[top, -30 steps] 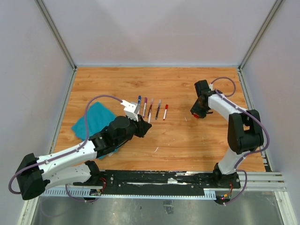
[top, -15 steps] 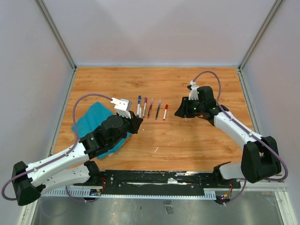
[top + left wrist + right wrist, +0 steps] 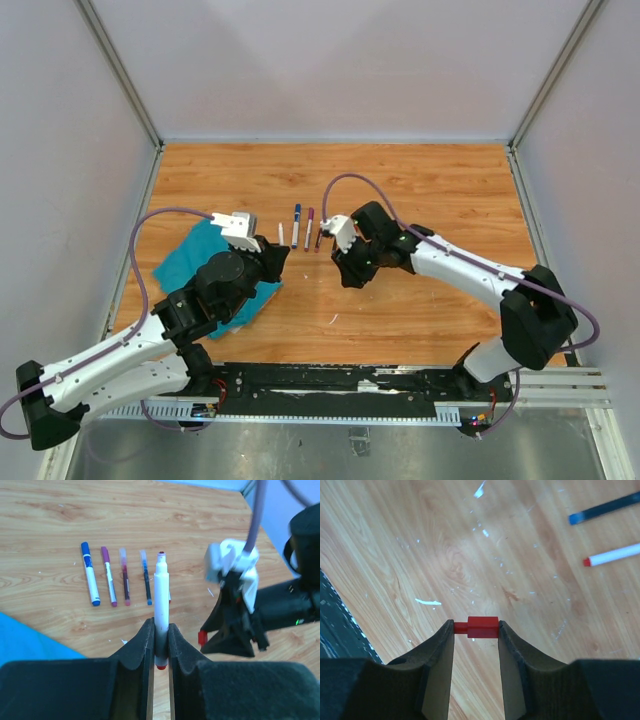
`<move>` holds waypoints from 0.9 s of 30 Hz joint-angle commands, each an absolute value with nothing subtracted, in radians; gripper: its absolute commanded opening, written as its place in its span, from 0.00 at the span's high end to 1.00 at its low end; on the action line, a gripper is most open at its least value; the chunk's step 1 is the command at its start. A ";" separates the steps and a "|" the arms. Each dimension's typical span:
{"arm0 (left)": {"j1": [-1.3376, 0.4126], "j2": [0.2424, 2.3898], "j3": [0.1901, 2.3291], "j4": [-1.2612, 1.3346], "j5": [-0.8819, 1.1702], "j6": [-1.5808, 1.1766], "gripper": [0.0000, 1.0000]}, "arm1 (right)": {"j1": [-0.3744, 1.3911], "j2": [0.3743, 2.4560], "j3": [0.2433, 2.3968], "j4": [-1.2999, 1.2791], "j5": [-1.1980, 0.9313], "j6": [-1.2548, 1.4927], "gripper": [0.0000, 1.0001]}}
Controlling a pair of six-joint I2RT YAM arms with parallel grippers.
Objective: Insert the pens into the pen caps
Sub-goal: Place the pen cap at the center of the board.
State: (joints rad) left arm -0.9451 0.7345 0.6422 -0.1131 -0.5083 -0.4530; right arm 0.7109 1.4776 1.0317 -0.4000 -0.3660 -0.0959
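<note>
My left gripper (image 3: pixel 160 641) is shut on a white pen (image 3: pixel 161 592). The pen stands up between the fingers, with a dark red tip on top and a red end below. In the top view this gripper (image 3: pixel 274 256) is left of centre and its pen (image 3: pixel 281 235) points away. My right gripper (image 3: pixel 476 628) is shut on a small red cap (image 3: pixel 483 627) held crosswise well above the wood. In the top view it (image 3: pixel 346 277) is close to the right of the left gripper. Several capped pens (image 3: pixel 116 577) lie in a row beyond.
A teal cloth (image 3: pixel 192 262) lies under the left arm. The row of pens (image 3: pixel 302 226) lies between the two grippers, partly hidden by the right arm. A dark pen with a blue end (image 3: pixel 605 508) and a white pen with a red end (image 3: pixel 615 555) lie near the right gripper.
The right arm has swung from the right side across to the centre, close to the left gripper. The left gripper has drawn back to the left with its pen.
</note>
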 commanded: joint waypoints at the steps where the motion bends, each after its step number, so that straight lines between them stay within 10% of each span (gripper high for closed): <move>1: -0.945 0.701 0.632 -0.107 -0.567 -0.469 1.00 | 0.801 1.538 1.085 -0.518 -0.246 -0.247 0.98; 19: -0.945 0.696 0.632 -0.134 -0.598 -0.498 1.00 | 0.920 1.803 1.159 -0.583 -0.093 -0.345 0.88; 27: -0.945 0.693 0.634 -0.138 -0.599 -0.506 0.99 | 0.926 1.793 1.135 -0.549 -0.093 -0.347 0.52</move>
